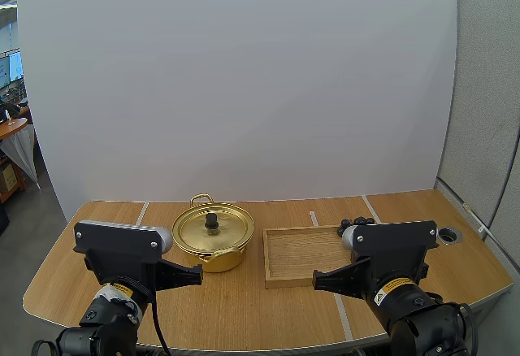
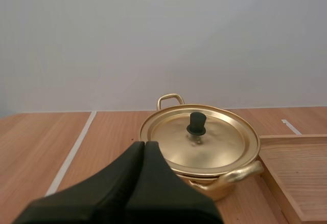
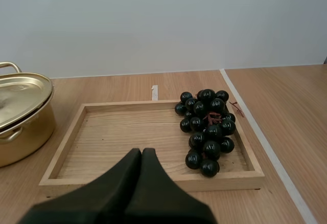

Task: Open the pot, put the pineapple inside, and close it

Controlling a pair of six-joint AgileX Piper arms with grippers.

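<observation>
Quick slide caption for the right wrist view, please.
Shut right tool faces a wooden tray holding dark grapes, lidded gold pot beside it.

Black left arm (image 1: pixel 104 325) and right arm (image 1: pixel 424 327), a yellow-and-white label (image 1: pixel 120 289) on each. Matte black, tapered left gripper (image 1: pixel 198 273) and right gripper (image 1: pixel 316 276).

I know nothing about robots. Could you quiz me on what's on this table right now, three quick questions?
1. True or false: the lid sits on the pot.
2. Which fruit lies in the wooden tray? A: pineapple. B: grapes. C: banana.
3. Fill in: the fingers of the left gripper and the right gripper are both ____ (open or shut).

Key: 1 true; 2 B; 3 shut.
</observation>
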